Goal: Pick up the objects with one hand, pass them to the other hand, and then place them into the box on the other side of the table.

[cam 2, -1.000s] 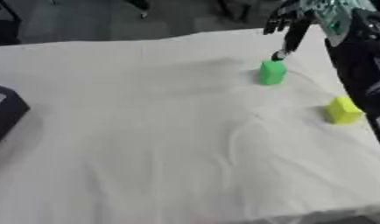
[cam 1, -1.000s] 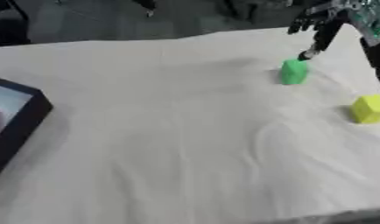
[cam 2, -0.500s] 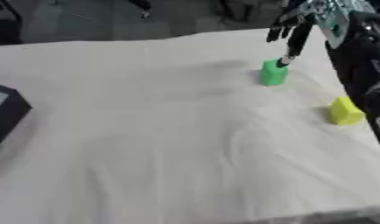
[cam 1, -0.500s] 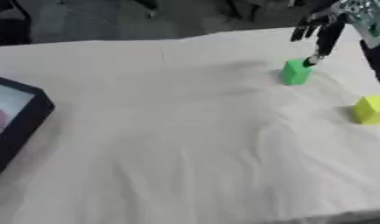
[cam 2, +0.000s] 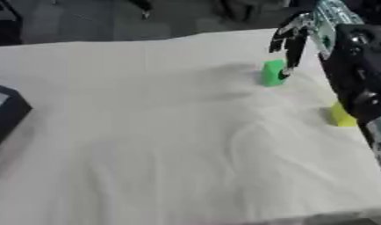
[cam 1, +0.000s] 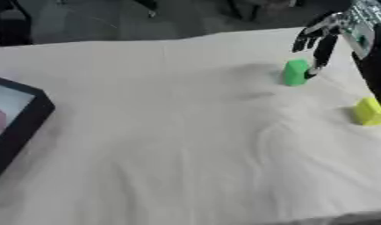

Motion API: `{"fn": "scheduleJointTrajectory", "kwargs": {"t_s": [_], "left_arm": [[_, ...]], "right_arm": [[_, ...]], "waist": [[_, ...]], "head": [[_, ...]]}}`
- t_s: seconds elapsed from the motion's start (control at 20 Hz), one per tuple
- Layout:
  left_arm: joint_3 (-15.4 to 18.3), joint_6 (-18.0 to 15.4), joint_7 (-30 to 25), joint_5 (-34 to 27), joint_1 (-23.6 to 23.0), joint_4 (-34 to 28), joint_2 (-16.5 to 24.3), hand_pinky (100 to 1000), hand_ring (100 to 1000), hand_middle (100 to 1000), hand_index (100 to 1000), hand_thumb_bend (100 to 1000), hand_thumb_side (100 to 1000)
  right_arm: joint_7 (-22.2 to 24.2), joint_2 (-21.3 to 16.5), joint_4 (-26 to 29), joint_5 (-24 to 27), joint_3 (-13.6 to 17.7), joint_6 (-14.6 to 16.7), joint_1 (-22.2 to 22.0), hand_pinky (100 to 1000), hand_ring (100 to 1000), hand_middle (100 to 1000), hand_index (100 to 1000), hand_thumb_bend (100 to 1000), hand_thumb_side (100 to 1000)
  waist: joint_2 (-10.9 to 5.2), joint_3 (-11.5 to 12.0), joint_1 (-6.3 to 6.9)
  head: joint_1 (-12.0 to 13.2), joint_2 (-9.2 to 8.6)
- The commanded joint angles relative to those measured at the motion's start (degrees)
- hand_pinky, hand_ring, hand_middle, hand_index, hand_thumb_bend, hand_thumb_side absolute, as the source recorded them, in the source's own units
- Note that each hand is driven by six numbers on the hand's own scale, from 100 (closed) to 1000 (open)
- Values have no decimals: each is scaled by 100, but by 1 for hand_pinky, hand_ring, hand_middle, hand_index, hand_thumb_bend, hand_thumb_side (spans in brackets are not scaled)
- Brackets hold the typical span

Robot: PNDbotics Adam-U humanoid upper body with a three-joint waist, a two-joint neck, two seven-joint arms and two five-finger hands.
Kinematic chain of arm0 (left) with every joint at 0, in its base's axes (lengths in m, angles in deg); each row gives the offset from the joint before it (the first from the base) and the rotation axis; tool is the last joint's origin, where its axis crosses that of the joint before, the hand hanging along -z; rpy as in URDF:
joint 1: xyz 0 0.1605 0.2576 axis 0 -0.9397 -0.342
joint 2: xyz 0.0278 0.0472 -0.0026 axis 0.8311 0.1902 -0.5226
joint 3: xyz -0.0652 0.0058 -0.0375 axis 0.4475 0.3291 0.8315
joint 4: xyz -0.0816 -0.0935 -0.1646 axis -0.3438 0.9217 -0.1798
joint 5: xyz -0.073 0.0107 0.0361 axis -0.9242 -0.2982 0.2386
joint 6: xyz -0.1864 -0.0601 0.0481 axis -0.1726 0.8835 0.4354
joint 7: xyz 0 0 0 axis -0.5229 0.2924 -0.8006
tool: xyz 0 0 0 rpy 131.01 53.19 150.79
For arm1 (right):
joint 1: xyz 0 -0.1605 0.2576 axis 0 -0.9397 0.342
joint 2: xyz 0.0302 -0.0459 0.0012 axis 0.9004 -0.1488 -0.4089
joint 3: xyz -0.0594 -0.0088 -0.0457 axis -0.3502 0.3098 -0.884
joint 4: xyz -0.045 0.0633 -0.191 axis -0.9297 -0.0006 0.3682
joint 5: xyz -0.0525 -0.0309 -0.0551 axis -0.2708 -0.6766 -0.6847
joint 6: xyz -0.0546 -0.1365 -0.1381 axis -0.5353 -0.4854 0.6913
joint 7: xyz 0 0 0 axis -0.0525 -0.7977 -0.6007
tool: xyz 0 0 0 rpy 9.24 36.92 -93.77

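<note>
A green block (cam 1: 296, 72) stands upright on the cream cloth at the far right. My right hand (cam 1: 322, 38) hangs just above and to the right of it, fingers bent and pointing down, one fingertip near the block's right side. A yellow block (cam 1: 369, 111) lies nearer, by the right edge. The black box (cam 1: 24, 125) with a pale inside sits at the left edge, something pink showing in it. My left hand shows in no view.
The cream cloth (cam 1: 186, 132) covers the whole table, with shallow wrinkles in the middle. Dark floor and chair legs lie beyond the far edge. My right arm (cam 2: 355, 74) fills the right side of the right eye view.
My right hand has stayed close to the green block, its fingers now reaching down along the block's right side. The blocks and the box have not moved.
</note>
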Motion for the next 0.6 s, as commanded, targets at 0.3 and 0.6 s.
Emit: {"fn": "scheduleJointTrajectory", "kwargs": {"t_s": [0.3,0.6], "left_arm": [[25,4,31,0,82,-117,41,774,726,715,808,231,627],[22,19,51,14,100,-123,22,775,725,712,805,232,629]], "right_arm": [[-734,0,-233,-427,247,-221,54,888,918,868,879,475,100],[-1314,72,-468,-744,413,-413,40,878,895,849,872,466,100]], "waist": [[-15,42,119],[49,70,149]], "head": [[-32,-125],[-57,-188]]}}
